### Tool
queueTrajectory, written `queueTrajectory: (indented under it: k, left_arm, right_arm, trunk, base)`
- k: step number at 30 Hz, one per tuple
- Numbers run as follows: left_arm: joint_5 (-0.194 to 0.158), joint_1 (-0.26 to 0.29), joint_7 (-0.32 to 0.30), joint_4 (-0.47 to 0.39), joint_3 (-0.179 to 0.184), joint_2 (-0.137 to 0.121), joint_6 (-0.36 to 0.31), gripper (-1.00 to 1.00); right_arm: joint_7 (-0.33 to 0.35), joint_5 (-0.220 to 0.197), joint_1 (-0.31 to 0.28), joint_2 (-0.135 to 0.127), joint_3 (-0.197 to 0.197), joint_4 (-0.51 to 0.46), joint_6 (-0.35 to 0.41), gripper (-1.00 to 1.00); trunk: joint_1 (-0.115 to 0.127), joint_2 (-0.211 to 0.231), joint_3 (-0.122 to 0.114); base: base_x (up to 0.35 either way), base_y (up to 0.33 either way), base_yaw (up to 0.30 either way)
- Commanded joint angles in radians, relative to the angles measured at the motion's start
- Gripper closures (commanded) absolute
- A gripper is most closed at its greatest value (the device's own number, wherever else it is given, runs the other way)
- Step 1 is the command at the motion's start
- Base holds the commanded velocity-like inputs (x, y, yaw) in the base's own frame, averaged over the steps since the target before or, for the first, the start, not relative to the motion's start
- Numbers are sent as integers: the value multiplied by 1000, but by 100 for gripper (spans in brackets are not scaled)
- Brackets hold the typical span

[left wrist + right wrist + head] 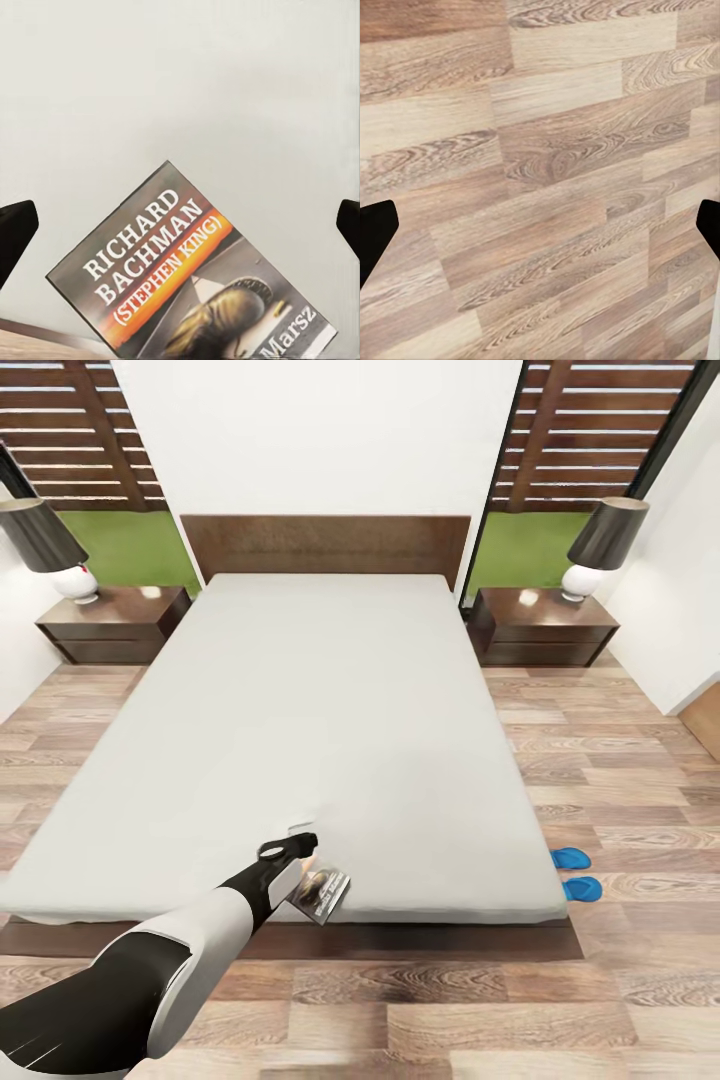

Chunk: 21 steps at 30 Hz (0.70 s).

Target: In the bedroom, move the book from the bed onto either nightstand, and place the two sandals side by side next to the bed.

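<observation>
The book (pixel 322 893) flat at the foot edge of the bed (pixel 330 740), the left gripper (pixel 296 850) wide apart just above it.

Bed (pixel 300 730): mattress top wide and bare; only the book (pixel 322 891) at its foot edge, near the middle, partly overhanging.
Left pincer (pixel 297 857): over the mattress just beside the book, fingers spread wide with the book between and below them in the left wrist view.
Nightstands (pixel 115 622) and (pixel 545 626): each top carries a lamp (pixel 50 545), (pixel 600 545) toward the rear; front strips bare.
Floor (pixel 620 760): open planks on both sides of the bed; two sandals (pixel 570 857), (pixel 582 888) lie close against the right foot corner.
Right pincer (pixel 540 225): fingers spread above bare planks.
</observation>
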<state>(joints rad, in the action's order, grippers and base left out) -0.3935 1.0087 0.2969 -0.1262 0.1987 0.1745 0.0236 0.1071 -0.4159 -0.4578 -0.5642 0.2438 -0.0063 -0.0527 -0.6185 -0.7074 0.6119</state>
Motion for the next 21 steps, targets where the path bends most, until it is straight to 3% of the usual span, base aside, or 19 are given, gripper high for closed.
queueTrajectory:
  k: [1, 6, 16, 18, 21]
  left_arm:
    - [-10, 1, -6, 0, 8, 0, 2, -100]
    - [-11, 1, -69, 0, 6, 0, 1, -100]
    - [-14, 1, -88, -1, 3, 0, 3, -100]
    - [-15, 1, -107, -1, 3, 0, 3, -100]
    - [-17, 1, -196, -3, 0, 0, 1, -100]
  right_arm:
    - [5, -11, -1, 0, 8, 2, -4, -100]
    - [5, -11, -1, 0, 8, 2, -3, -100]
    - [5, -11, -1, 0, 8, 2, -4, -100]
    - [5, -11, -1, 0, 8, 2, -4, -100]
    - [5, -11, -1, 0, 8, 2, -4, -100]
  trunk:
    - [4, 6, -2]
    - [23, 41, -18]
    - [61, 111, -49]
    - [69, 125, -56]
    - [80, 146, -65]
  base:
    - [0, 0, 0]
    - [0, 0, 0]
    - [0, 0, 0]
    - [0, 0, 0]
    - [0, 0, 0]
